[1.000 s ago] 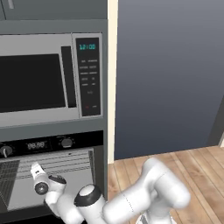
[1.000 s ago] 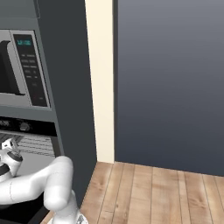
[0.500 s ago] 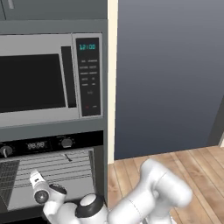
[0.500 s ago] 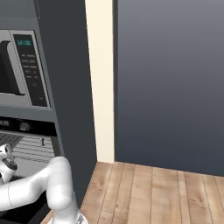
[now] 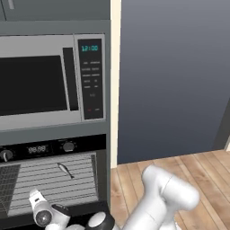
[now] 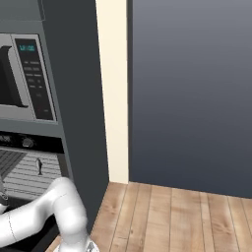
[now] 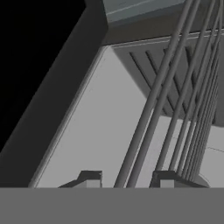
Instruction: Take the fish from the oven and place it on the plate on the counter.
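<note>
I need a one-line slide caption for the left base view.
Fish lies on the open oven rack, below the microwave.

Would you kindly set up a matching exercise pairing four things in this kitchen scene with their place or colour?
Things:
1. fish
2. microwave
3. oven knob
4. floor

Descriptions:
A. light wooden planks
B. on the wire rack inside the oven
C. silver, with a lit clock, above the oven
D. on the dark control strip beside the small display

Pairs: 1-B, 2-C, 3-D, 4-A

oven (image 5: 49, 179) cut off at left and bottom edges, fish (image 5: 65, 170) too small for detail
</note>
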### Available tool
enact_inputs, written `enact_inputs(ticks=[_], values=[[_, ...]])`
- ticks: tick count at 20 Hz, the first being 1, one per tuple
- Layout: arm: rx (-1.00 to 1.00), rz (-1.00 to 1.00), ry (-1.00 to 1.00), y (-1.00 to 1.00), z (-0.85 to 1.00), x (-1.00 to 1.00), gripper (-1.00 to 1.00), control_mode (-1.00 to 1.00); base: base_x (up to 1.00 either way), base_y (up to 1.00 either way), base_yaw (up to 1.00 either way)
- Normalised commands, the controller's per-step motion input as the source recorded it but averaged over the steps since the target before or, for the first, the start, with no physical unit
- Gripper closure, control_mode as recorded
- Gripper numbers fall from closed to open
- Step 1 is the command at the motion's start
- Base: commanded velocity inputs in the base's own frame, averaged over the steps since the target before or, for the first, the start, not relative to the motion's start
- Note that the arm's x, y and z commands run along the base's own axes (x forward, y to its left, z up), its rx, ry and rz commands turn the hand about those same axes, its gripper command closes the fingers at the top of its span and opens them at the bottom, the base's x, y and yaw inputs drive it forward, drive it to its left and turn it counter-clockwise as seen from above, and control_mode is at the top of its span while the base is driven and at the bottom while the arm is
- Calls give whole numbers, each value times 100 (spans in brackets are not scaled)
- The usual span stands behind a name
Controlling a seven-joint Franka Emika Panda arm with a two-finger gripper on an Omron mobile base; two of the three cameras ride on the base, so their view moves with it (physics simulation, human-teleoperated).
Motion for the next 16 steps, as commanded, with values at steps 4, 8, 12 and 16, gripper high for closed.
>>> enact_inputs(ticks=[4, 8, 12, 16], values=[[0, 8, 14, 0, -23, -100, 100, -100, 0, 0, 0], [0, 7, 13, 0, -23, -100, 100, -100, 0, 0, 0], [0, 7, 13, 0, -16, -100, 100, -100, 0, 0, 0], [0, 7, 9, 0, -8, -100, 100, -100, 0, 0, 0]])
